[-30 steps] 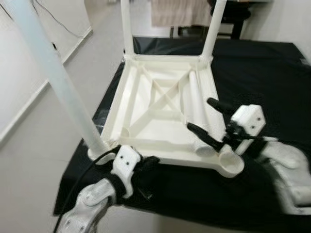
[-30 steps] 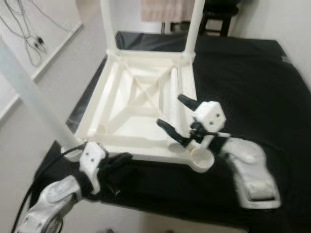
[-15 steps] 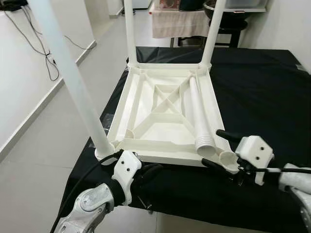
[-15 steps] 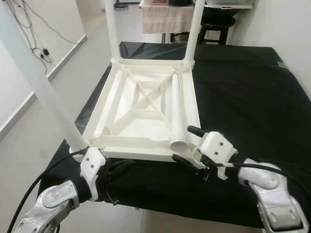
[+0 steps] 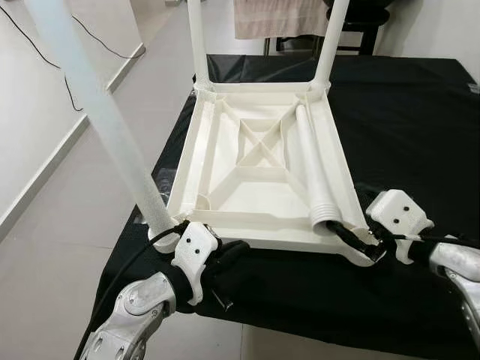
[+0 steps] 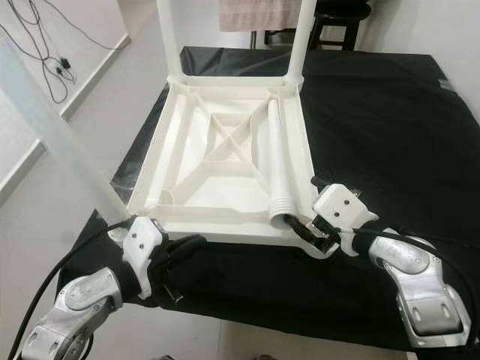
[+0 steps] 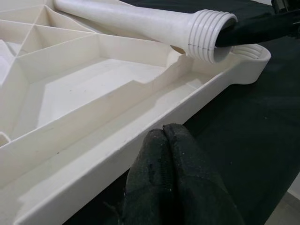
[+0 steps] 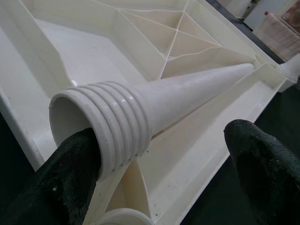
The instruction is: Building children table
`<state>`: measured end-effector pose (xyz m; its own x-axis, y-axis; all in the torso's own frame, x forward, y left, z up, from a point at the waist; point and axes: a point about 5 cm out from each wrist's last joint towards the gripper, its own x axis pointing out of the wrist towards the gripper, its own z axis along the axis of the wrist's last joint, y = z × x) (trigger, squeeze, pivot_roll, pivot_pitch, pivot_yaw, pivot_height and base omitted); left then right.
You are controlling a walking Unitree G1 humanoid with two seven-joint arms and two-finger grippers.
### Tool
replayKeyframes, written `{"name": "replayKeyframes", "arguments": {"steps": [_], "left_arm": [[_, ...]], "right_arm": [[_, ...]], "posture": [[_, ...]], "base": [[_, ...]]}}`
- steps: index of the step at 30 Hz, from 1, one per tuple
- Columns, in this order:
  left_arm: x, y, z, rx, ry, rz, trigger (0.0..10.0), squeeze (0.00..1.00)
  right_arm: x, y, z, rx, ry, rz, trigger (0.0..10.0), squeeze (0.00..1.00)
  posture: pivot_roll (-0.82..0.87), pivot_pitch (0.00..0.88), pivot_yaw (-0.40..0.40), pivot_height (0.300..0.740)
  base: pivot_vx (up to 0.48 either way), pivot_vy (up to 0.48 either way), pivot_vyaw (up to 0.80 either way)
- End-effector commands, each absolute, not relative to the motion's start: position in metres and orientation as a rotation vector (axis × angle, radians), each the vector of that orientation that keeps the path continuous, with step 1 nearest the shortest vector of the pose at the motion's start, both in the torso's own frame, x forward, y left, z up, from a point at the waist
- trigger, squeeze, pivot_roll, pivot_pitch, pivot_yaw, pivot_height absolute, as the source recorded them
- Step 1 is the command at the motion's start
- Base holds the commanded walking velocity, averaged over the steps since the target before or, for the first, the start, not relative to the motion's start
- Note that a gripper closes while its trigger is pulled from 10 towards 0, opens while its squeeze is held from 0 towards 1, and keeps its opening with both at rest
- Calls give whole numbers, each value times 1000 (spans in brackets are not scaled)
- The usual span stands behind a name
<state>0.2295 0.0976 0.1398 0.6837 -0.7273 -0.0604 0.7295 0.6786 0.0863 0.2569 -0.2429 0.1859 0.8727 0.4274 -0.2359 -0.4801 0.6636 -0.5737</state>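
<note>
Silver arms, white wrist housings, black-fingered left pincer (image 5: 225, 259), black cable.

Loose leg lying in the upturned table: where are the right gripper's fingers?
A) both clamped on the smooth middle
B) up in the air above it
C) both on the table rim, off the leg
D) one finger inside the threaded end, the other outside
D: in the right wrist view one finger sits in the mouth of the leg, the other apart outside it.
</note>
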Motion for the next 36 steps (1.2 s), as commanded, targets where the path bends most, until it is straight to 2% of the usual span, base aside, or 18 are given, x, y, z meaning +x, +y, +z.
{"name": "replayKeyframes", "arguments": {"steps": [1, 7, 8, 9, 10, 11, 15, 20, 34, 36], "left_arm": [[228, 99, 136, 117, 40, -815, 10000, 0], [230, 98, 137, 116, 34, -812, 10000, 0], [230, 98, 137, 116, 34, -812, 10000, 0], [230, 98, 137, 116, 34, -813, 10000, 0], [230, 99, 137, 117, 34, -813, 10000, 0], [230, 99, 137, 116, 33, -813, 10000, 0], [230, 98, 137, 113, 31, -809, 10000, 0], [230, 98, 138, 112, 30, -806, 10000, 0], [232, 97, 141, 116, 16, -804, 10000, 0], [234, 98, 144, 120, 11, -802, 10000, 0]], "right_arm": [[260, -246, 187, -676, 90, 440, 10000, 0], [267, -234, 187, -510, 72, 237, 10000, 0], [268, -230, 187, -482, 63, 233, 9490, 0], [268, -227, 188, -465, 57, 234, 9490, 0], [268, -221, 188, -436, 46, 239, 2039, 0], [268, -215, 187, -412, 38, 243, 0, 0], [267, -200, 183, -390, 36, 276, 0, 0], [268, -198, 182, -397, 46, 275, 0, 0], [276, -212, 201, -390, 2, 228, 0, 0], [275, -222, 216, -369, -65, 257, 0, 0]], "posture": [[-17, 127, 10, 740], [-24, 128, 12, 740], [-24, 128, 12, 740], [-27, 128, 12, 740], [-26, 130, 10, 740], [-26, 130, 10, 740], [-24, 130, 7, 740], [-24, 131, 3, 740], [-39, 133, 8, 740], [-41, 132, 15, 740]], "base": [[0, 0, 0], [0, 0, 0], [0, 0, 0], [0, 0, 0], [0, 0, 0], [0, 0, 0], [0, 0, 0], [0, 0, 0], [0, 0, 0], [0, 0, 0]]}}
